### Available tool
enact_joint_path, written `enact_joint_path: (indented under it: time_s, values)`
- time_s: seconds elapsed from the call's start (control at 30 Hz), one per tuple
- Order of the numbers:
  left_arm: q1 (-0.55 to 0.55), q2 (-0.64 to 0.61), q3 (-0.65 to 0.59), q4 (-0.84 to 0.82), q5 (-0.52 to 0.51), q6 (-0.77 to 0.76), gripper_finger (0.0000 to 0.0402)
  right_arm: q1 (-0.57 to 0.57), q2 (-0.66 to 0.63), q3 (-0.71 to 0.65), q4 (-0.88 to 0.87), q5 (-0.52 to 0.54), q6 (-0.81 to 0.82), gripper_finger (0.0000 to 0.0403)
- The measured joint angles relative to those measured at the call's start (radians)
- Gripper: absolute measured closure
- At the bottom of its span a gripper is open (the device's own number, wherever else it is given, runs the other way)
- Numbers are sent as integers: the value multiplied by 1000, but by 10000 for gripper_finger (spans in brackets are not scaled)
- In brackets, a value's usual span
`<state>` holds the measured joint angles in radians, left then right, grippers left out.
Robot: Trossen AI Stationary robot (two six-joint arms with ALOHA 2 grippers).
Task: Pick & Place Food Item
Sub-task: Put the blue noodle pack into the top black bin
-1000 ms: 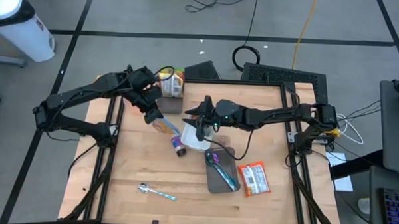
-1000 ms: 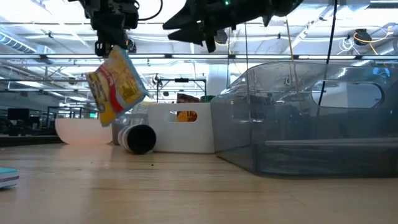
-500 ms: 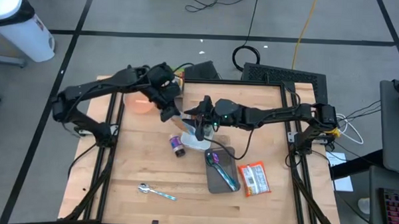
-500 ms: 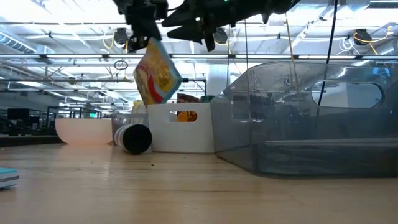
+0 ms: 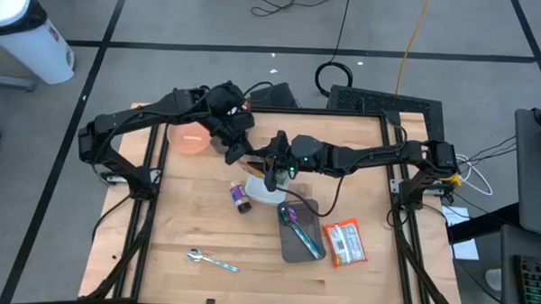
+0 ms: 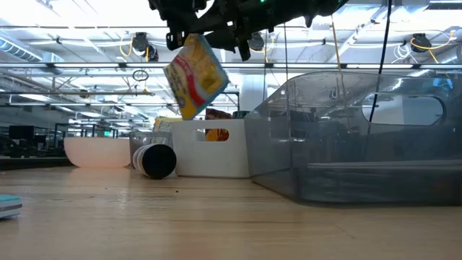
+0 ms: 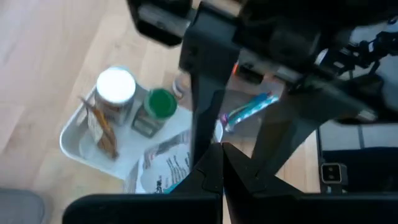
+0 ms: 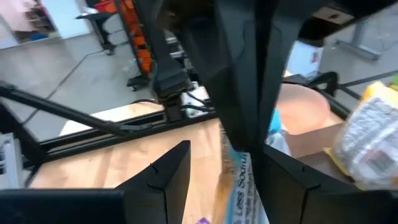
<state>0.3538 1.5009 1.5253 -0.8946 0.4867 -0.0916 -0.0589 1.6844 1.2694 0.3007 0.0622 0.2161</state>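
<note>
A yellow snack bag [image 6: 195,76] hangs below my left gripper [image 6: 182,30], which is shut on it above the white tray [image 6: 209,155]. In the high view my left gripper [image 5: 237,149] is at the table's far middle. The left wrist view shows the bag's pale printed side [image 7: 163,173] over the tray [image 7: 73,144], which holds a white-lidded and a green-lidded jar. My right gripper [image 5: 271,175] hovers open and empty just right of the left one, over the tray. In its wrist view [image 8: 222,163] the left arm and the hanging bag [image 8: 239,183] are straight ahead. My left gripper pinches the bag's top edge [image 6: 188,43] between its two shut fingers, which come from above and point down. The bag hangs tilted below the fingers, clear of the tray and the table.
A pink bowl [image 5: 190,138] stands at the far left. A dark bottle [image 5: 242,198] lies beside the tray. A clear grey container [image 5: 299,234] with a toothbrush, a red packet [image 5: 344,242] and a spoon [image 5: 213,260] lie nearer. A box with packets [image 5: 238,110] stands at the far edge.
My left gripper has carried the bag toward the table's right edge, from near the pink bowl to above the white tray, close to my right gripper. The bag has stayed hanging and has swung as it went.
</note>
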Motion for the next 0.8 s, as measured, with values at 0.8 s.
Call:
enact_joint_path:
  time_s: [0.8]
  values:
    - [-23,-2,-2,33,1,-21,401,2,0,-2,-7,42,8,328]
